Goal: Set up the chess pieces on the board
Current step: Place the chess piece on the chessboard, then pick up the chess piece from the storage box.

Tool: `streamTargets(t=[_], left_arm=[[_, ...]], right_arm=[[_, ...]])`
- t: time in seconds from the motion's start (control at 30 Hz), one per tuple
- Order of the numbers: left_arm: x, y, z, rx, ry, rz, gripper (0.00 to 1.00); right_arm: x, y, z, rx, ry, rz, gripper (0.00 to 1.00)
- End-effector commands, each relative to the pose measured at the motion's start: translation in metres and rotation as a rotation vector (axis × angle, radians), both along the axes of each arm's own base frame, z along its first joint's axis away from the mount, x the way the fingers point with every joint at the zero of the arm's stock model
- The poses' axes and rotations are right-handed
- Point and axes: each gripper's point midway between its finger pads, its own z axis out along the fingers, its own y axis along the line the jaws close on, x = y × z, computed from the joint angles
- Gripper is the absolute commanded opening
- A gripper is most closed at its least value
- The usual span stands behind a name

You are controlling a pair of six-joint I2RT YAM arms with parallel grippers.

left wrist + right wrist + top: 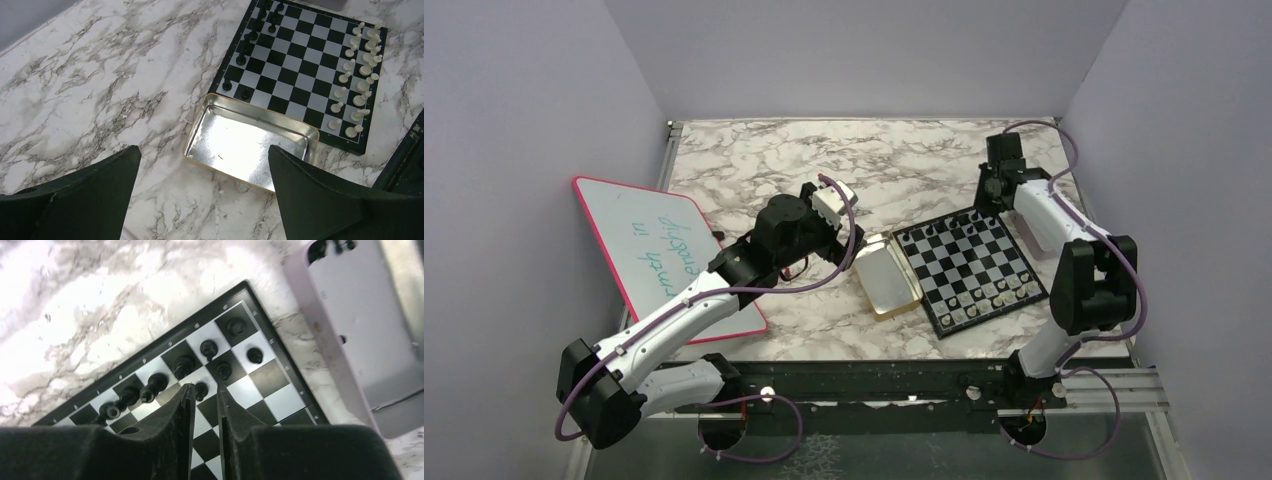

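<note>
Close view looking down past the right gripper (204, 390). Its two dark fingers (180, 420) rise from the bottom edge with only a narrow gap between them. A small black pawn (201, 389) stands at the tips, in line with that gap; whether the fingers touch it cannot be told. Beneath lies one corner of the board (287, 400), with black and pale squares inside a thin black border. More black chess pieces (208, 347) stand in two slanting rows along its edge, running from the corner down to the left. A brightly lit white marble tabletop (100, 305) fills the upper left. A pale, blurred open box fills the right side.
</note>
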Motion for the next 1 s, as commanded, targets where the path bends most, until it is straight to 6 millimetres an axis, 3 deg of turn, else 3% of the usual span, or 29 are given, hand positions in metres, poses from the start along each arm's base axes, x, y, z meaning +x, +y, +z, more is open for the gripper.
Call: streamTargets(t=[0.0,0.2,0.43,0.7,0.97], left_arm=[[0.001,0.002,0.011,-0.039,-0.022,0.021,0.99],[0.010,0.010,0.010,-0.032,-0.015,0.094,0.99],[0.013,0.012,0.008,-0.031,0.017,0.123,0.99],[0.010,0.014,0.013,-0.043,-0.016,0.108,0.99],[0.010,0.013,0.012,-0.031,-0.037,0.091,0.99]], right_arm=[[0.020,-0.034,0.039,-0.045,-0.119,-0.090,0.27],[0.036,-0.084,0.048,-0.035,-0.217,-0.215,0.27],[0.050,-0.134,0.030,0.034,-0.285,-0.338,0.28],[0.074,-0.148,0.002,0.176,-0.344,-0.383,0.32],[0.073,-0.155,-0.038,0.226,-0.271,-0.325,0.36]])
